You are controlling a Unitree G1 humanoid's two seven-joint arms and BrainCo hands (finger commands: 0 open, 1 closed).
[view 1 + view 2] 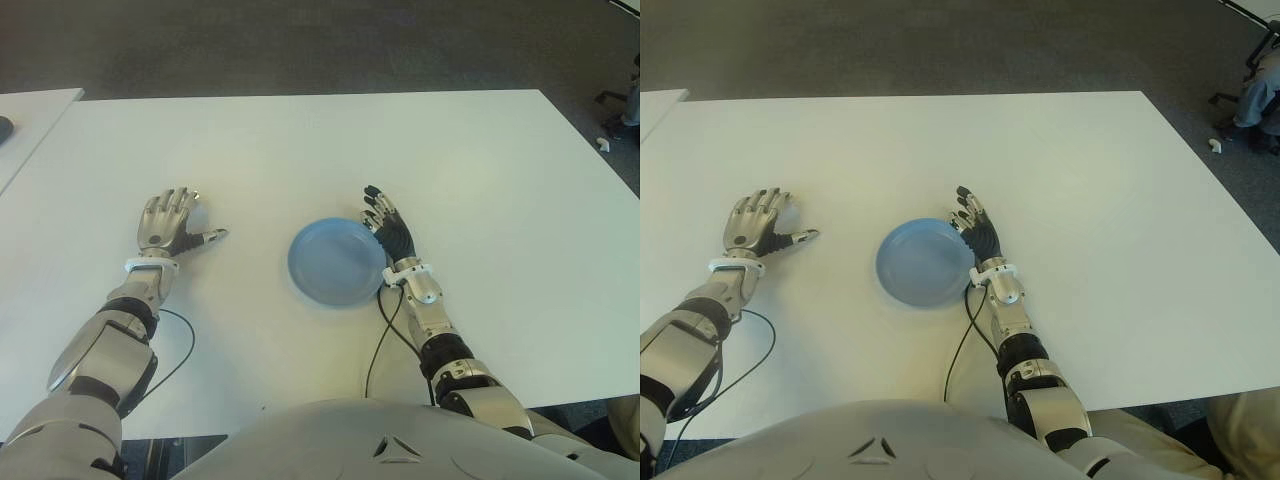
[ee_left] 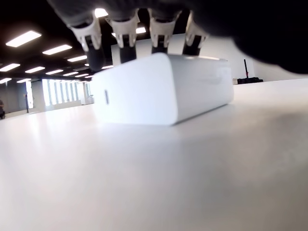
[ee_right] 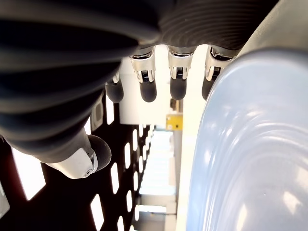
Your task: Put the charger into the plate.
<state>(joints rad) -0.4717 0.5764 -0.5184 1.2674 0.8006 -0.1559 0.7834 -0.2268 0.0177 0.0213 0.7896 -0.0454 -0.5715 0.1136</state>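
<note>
While we look down from the head camera, the big white table [image 1: 480, 200] fills most of what we see, with dark carpet [image 1: 300, 40] beyond its far edge and a second white tabletop [image 1: 30, 110] just off to our left. Near the middle of the table, close to our body, sits the blue plate [image 1: 335, 262], round and shallow, with nothing in it.

Our right hand [image 1: 388, 226] shows at the plate's right rim, palm turned toward the plate, its dark fingers [image 3: 147, 89] stretched out straight and loosely side by side; they hold nothing. From the right wrist camera the plate's pale blue rim runs right alongside those fingers, though we cannot tell whether hand and rim actually touch. A black cable [image 1: 380, 340] trails from that wrist back toward our body.

Over on the left, well apart from the plate, our left hand [image 1: 168, 222] sits palm down with the thumb pointing toward the plate. Now the small stuff: the charger [image 2: 161, 89], a white rounded block, lies flat on the table under that hand's fingertips. In the left wrist view four fingers [image 2: 126, 36] come down onto its top edge, slightly curled and close together, yet nothing shows the thumb closing against it, so no grip that we can make out.
</note>
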